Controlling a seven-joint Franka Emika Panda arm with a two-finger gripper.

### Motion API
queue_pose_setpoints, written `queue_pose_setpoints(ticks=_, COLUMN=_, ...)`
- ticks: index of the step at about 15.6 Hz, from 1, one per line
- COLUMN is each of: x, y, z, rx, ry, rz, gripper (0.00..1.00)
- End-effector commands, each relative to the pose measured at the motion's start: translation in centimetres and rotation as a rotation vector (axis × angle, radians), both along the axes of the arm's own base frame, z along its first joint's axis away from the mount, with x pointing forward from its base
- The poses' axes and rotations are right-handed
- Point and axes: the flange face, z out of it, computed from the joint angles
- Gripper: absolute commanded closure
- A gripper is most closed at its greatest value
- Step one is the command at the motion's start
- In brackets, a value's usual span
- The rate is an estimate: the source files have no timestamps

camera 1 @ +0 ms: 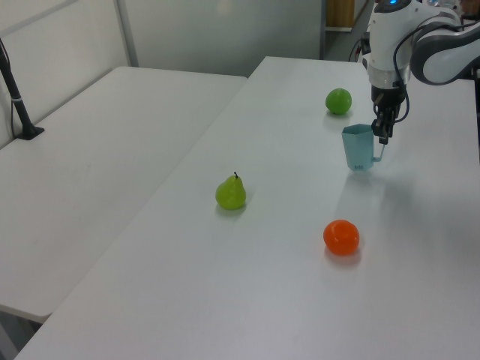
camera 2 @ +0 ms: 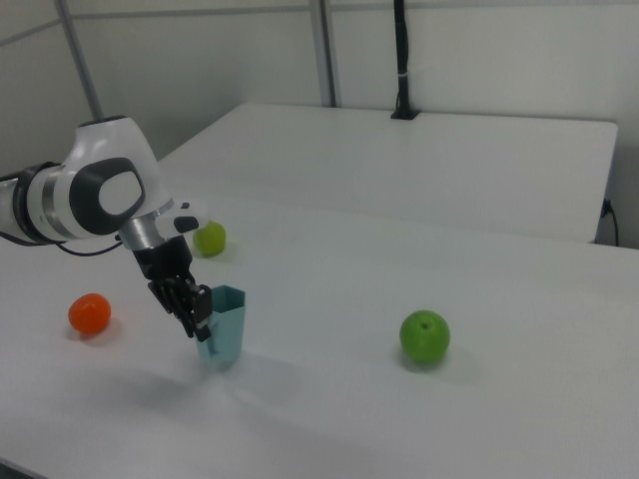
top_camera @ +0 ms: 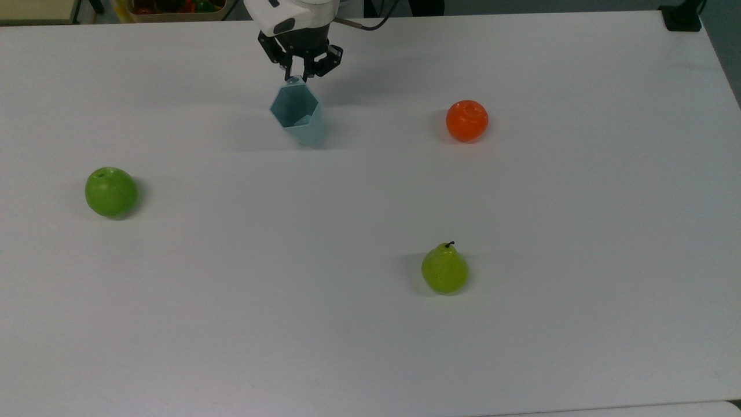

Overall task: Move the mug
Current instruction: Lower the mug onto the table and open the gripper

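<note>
The pale teal mug [top_camera: 298, 119] with faceted sides stands upright in the far middle of the white table [top_camera: 347, 347]. My gripper [top_camera: 296, 78] reaches down over it and is shut on its small handle at the rim's far side. In the left view the mug [camera 1: 359, 147] hangs from my gripper [camera 1: 383, 136], with its base at or just above the tabletop; I cannot tell if it touches. The right view shows the mug [camera 2: 224, 324] to the right of my gripper [camera 2: 197, 321].
A green apple [top_camera: 111, 191] lies at the top view's left. An orange [top_camera: 466, 120] sits to the mug's right in the top view, and a green pear [top_camera: 444, 270] nearer the front. A black clamp [top_camera: 682, 17] sits on the far right corner.
</note>
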Motion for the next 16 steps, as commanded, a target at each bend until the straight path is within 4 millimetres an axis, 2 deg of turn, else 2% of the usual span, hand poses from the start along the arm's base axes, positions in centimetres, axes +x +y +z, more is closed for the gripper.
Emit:
queue_pose_setpoints(ticks=1, x=-0.9, y=-1.6, z=-0.1, rx=-0.019, ry=-0.056, rz=-0.017, gripper=1.0)
queue_pose_setpoints(ticks=3, x=-0.8, y=-2.3, z=-0.5, rx=-0.021, ry=-0.055, rz=-0.027, gripper=1.0)
queue_pose_setpoints(ticks=7, x=-0.8, y=-2.2, z=-2.2, rx=-0.024, ry=-0.047, rz=-0.032, gripper=1.0)
queue_pose_setpoints(ticks=12, x=-0.7, y=-1.9, z=-3.2, rx=-0.032, ry=-0.038, rz=-0.035, gripper=0.97)
queue_pose_setpoints(ticks=13, x=-0.6, y=-2.1, z=-3.2, rx=-0.032, ry=-0.04, rz=-0.041, gripper=0.94)
queue_pose_setpoints(ticks=15, x=-0.7, y=-2.2, z=-3.2, rx=-0.033, ry=-0.04, rz=-0.053, gripper=0.77)
queue_pose_setpoints(ticks=16, x=-0.7, y=-2.1, z=-2.9, rx=-0.034, ry=-0.038, rz=-0.052, gripper=0.73)
